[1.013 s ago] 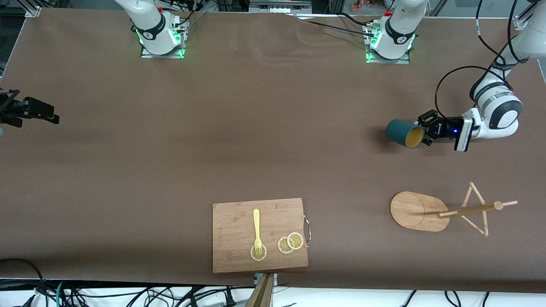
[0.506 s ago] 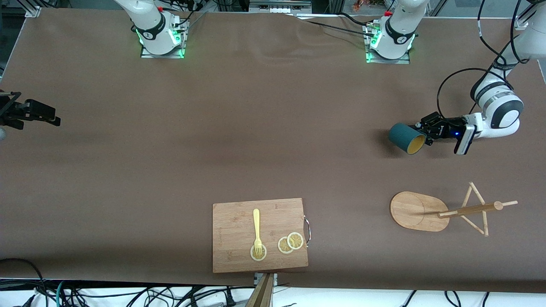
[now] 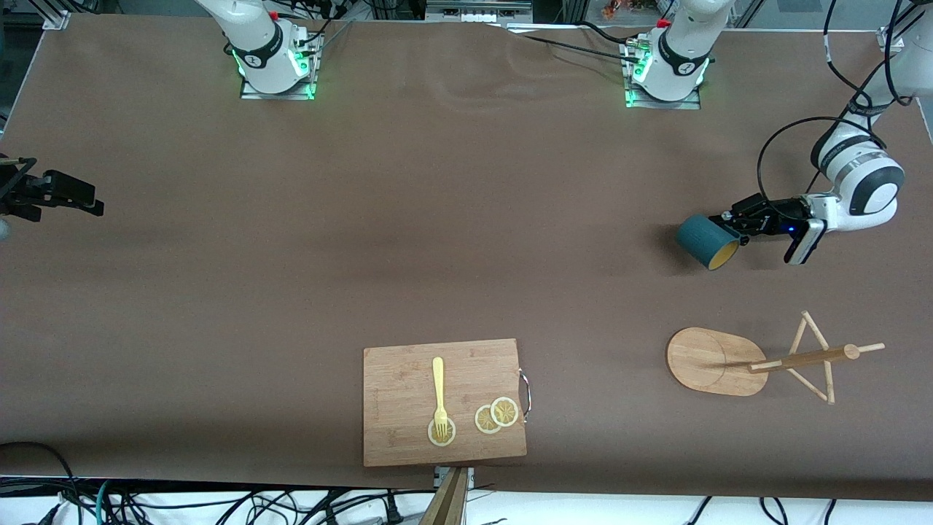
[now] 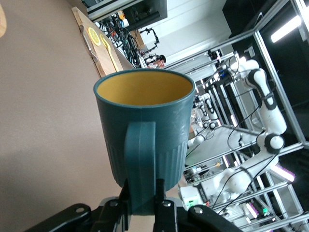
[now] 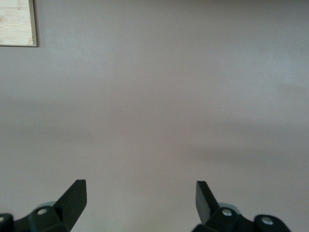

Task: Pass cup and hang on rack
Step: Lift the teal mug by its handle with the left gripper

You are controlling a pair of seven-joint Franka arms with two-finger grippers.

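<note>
Holding cup (image 3: pixel 705 241) by handle in my left gripper (image 3: pixel 738 228) above bench (image 3: pixel 437 219); right gripper (image 5: pixel 140 198) waits, fingers apart.

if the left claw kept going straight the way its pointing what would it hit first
Probably nothing but bare table. The left claw, shut on the cup by its handle, points toward the right arm's end. The rack and cutting board look off that line; depth is uncertain.

Teal cup (image 3: pixel 705 242) tilted aloft; wooden rack (image 3: pixel 758 362) stands beneath.
</note>
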